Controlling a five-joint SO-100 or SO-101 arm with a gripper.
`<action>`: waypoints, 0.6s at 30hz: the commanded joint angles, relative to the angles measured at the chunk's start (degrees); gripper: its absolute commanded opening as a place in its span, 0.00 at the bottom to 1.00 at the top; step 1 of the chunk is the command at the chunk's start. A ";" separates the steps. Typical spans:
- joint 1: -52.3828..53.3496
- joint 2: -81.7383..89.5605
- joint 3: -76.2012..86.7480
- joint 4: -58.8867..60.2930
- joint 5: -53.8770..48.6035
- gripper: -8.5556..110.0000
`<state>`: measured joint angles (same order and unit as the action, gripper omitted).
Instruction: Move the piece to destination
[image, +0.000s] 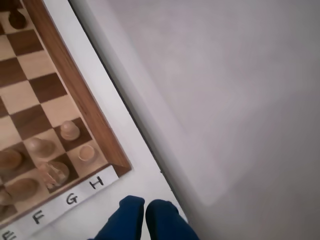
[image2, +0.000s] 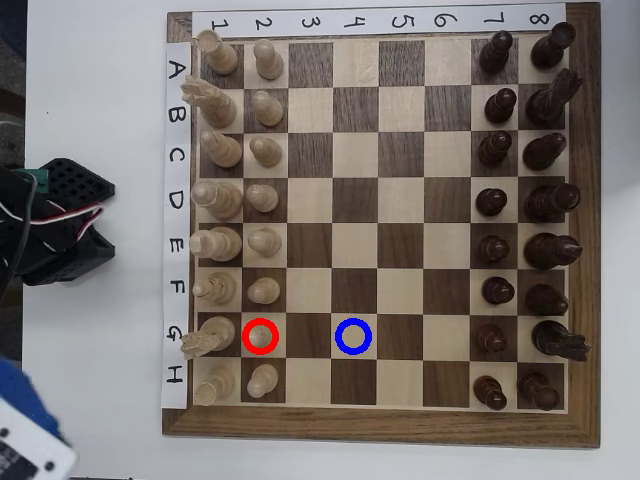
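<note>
In the wrist view, the gripper (image: 145, 207) hangs off the board's corner near the H label, its blue fingers (image: 125, 220) pressed together on nothing. In the overhead view, the pale pawn (image2: 260, 336) stands inside the red ring (image2: 243, 337) on G2; the blue ring (image2: 353, 337) marks bare G4, two squares away.

A tabletop robotics test setup, of the lab or hobby-bench sort. A wooden chessboard (image2: 380, 425) lies on a plain white table (image2: 100, 100), edged with hand-lettered paper strips (image2: 176, 230) giving files and ranks. Red (image2: 260, 336) and blue (image2: 353, 337) rings mark two squares. Black arm hardware with exposed wiring (image2: 60, 220) stands beside the board.
</note>
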<state>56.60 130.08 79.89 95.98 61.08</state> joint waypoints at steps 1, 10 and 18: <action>-12.13 -3.08 -9.76 0.35 22.50 0.07; -24.87 -4.39 -1.58 0.35 36.47 0.07; -30.50 -8.88 8.17 -0.70 36.91 0.07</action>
<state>34.37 124.01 84.38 96.06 91.32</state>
